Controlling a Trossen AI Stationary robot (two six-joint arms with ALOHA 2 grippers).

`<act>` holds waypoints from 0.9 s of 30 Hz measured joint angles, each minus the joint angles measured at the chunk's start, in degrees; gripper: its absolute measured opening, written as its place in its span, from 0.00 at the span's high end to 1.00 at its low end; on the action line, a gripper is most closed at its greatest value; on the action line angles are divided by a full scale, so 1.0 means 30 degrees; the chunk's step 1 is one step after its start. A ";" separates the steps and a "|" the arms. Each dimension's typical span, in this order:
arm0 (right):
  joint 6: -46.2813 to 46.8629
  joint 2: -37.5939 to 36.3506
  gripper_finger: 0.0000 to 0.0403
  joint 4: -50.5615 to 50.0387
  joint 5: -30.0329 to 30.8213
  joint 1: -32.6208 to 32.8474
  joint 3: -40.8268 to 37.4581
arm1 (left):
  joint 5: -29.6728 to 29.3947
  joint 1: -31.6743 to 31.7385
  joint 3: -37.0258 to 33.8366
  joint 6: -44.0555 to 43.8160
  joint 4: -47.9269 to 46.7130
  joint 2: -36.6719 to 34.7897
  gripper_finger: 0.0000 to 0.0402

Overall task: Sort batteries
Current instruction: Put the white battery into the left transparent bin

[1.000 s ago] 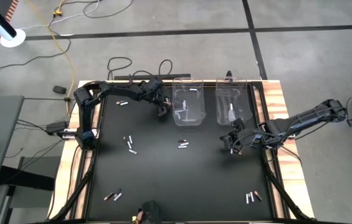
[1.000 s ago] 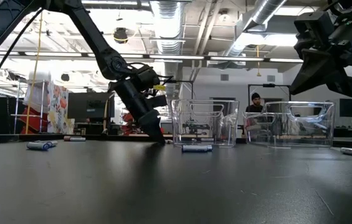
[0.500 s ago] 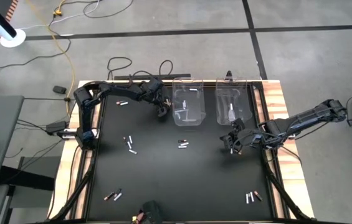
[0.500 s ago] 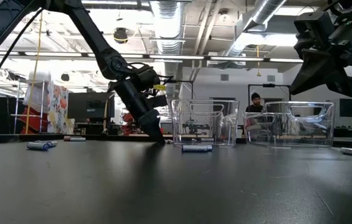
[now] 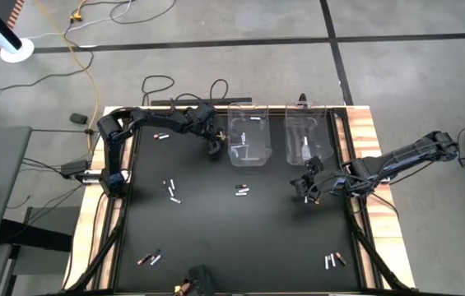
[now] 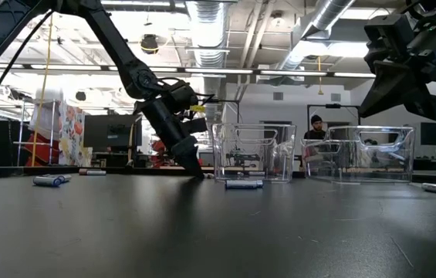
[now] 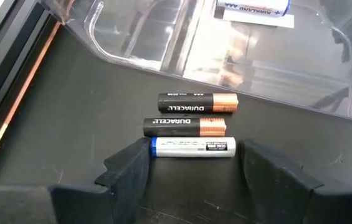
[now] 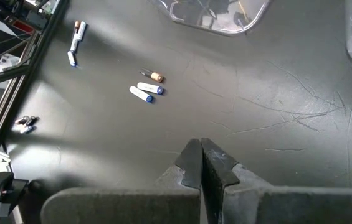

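Observation:
In the left wrist view three batteries lie side by side on the black table, beside the left clear bin (image 7: 225, 56): two black-and-copper ones (image 7: 197, 102) (image 7: 184, 127) and a white one with a blue end (image 7: 192, 147). My left gripper (image 7: 191, 152) (image 5: 215, 148) is down at the table, open, with one finger off each end of the white battery. My right gripper (image 5: 308, 193) (image 8: 200, 155) hangs shut and holding nothing above the table's right side, in front of the right bin (image 5: 306, 136). My left gripper slants down from the table's left. One fingertip (image 7: 139, 155) stands right at the white battery's blue end (image 7: 154, 147); whether it touches I cannot tell. The other finger stands a little off the far end. The battery lies flat on the table.
Each bin has a white battery in it. More batteries lie scattered at the left middle (image 5: 172, 191), the centre (image 5: 242, 191), the far left (image 5: 161, 136), and the near left (image 5: 150, 258) and near right (image 5: 334, 261) corners. A person shows beyond the table (image 6: 317, 127).

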 joint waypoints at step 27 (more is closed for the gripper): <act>0.0000 0.0000 0.96 0.0146 -0.0004 0.0000 -0.0007 | -0.0108 0.0007 -0.0016 -0.0082 -0.0025 -0.0238 0.45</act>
